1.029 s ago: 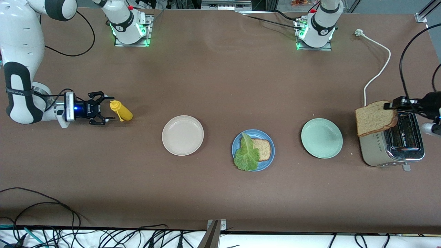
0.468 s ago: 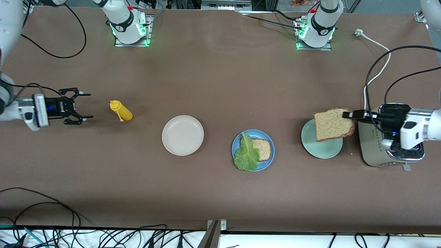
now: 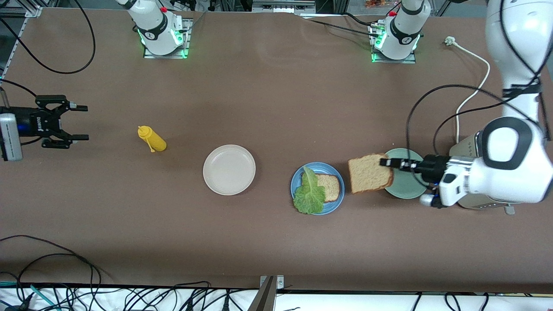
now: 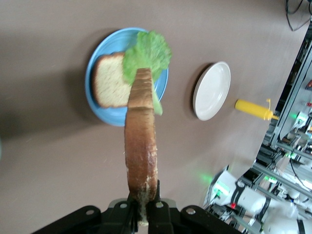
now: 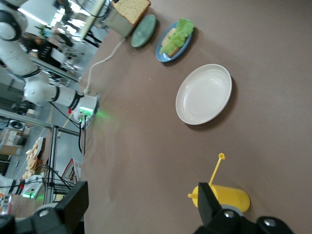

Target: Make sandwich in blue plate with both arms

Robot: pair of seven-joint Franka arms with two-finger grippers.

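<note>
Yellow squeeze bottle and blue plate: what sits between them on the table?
The off-white plate, empty, lies between the yellow squeeze bottle and the blue plate; otherwise only bare tabletop. The front view shows it.

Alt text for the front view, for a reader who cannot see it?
The left gripper holds a bread slice in the air between the mint-green plate and the blue plate, which holds bread and lettuce. The right gripper waits, jaws open, at its table end.
</note>
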